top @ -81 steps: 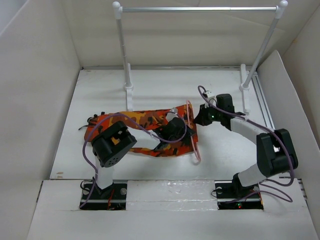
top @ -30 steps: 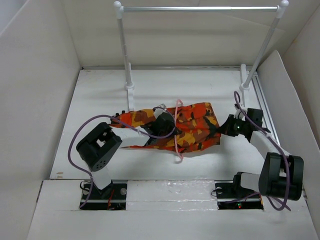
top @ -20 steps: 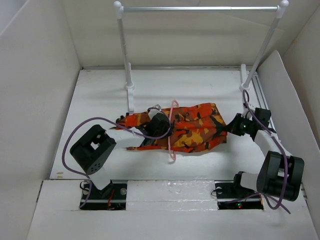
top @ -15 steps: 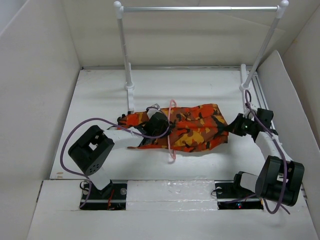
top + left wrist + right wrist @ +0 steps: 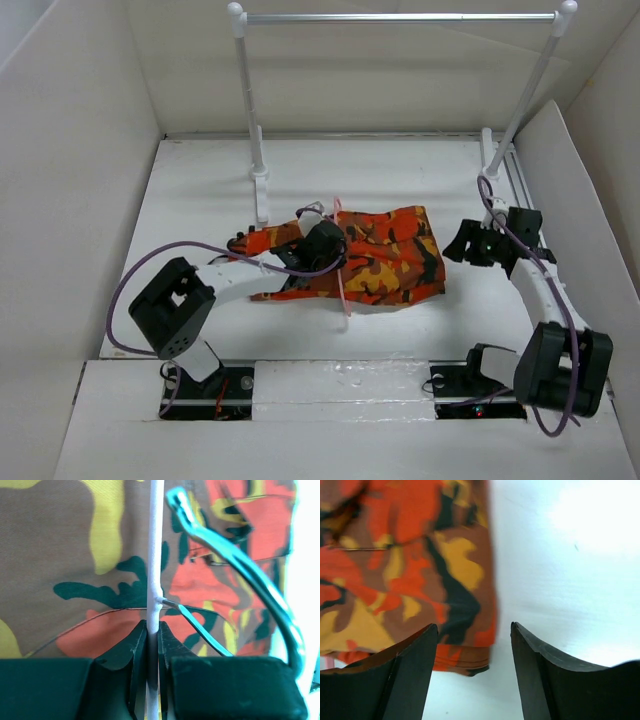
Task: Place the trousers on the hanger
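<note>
The camouflage trousers [image 5: 385,258] lie bunched on the white table's middle. In the right wrist view the trousers [image 5: 395,565] fill the left side. The thin pink hanger [image 5: 341,272] crosses the cloth near its middle. My left gripper [image 5: 324,240] sits over that spot. In its wrist view, the left gripper [image 5: 152,629] is shut on the hanger's pale rod [image 5: 154,555]; the metal hook [image 5: 235,562] curves off to the right, over the trousers [image 5: 65,540]. My right gripper [image 5: 455,245] stands open just right of the trousers' edge. Seen from its wrist, the right gripper [image 5: 475,630] hovers above the hem corner, holding nothing.
A metal rail [image 5: 400,17] on two white posts [image 5: 250,110] stands at the back of the table. White walls close in the table on three sides, and a slanted board [image 5: 565,190] leans at the right behind my right arm.
My right gripper has opened and let go of the trousers' right edge, after dragging the cloth rightward across the hanger. It has drawn back a little. The left gripper keeps holding the hanger.
</note>
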Available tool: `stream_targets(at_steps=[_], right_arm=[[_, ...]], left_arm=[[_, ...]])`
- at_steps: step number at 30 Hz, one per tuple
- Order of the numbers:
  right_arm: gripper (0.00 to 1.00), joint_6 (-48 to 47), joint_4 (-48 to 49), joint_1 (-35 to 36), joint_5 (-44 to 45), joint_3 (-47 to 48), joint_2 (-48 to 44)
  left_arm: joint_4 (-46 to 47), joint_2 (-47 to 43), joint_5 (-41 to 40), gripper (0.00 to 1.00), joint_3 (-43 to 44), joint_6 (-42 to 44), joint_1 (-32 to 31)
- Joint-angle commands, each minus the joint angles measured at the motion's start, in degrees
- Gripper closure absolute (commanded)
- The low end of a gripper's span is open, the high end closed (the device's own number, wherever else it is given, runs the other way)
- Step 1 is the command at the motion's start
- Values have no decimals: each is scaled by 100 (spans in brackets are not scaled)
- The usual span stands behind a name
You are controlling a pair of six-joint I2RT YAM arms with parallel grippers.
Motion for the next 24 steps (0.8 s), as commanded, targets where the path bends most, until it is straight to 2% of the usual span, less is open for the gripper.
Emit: stream_targets(at_steps=[1, 3, 4, 6, 8, 9, 10, 12, 13, 17, 21, 24], right_arm=[[34, -335, -520, 532, 52, 892, -794], [35, -178, -548, 1199, -220, 1034, -1258], [35, 163, -583, 1785, -404, 1139, -1487], [35, 367, -523, 2499, -423, 1140, -1716], [35, 1008, -128, 3185, -371, 1053, -1911], [30, 1271, 82, 3815, -292, 1017, -1981], [27, 1718, 450, 4108, -4, 1000, -2051], [22, 2002, 733, 4784, 375, 1069, -2017], [22, 2177, 822, 4936, 603, 1087, -1973], [22, 2328, 1182, 5367, 622, 1333, -1351], [29, 2451, 929, 5570, 1175, 1649, -1068], [39, 2732, 1400, 5570, 1291, 1545, -1094]], left_arm=[[-161, -671, -538, 100, 537, 55, -194], [-248, -829, -670, 100, 730, 64, -326], [-301, -899, -696, 100, 870, 90, -387], [-397, -970, -766, 100, 1064, 125, -388], [-494, -1023, -906, 100, 1397, 248, -545], [-686, -1023, -1012, 100, 1530, 275, -598], [-775, -1023, -1065, 100, 1662, 284, -660], [-994, -1040, -1197, 100, 1961, 266, -721], [-1048, -1058, -1232, 100, 2057, 249, -722], [-1101, -1128, -1416, 100, 2426, 336, -844], [-1234, -1181, -1426, 100, 2594, 266, -915], [-1215, -1286, -1391, 100, 2708, 283, -915]])
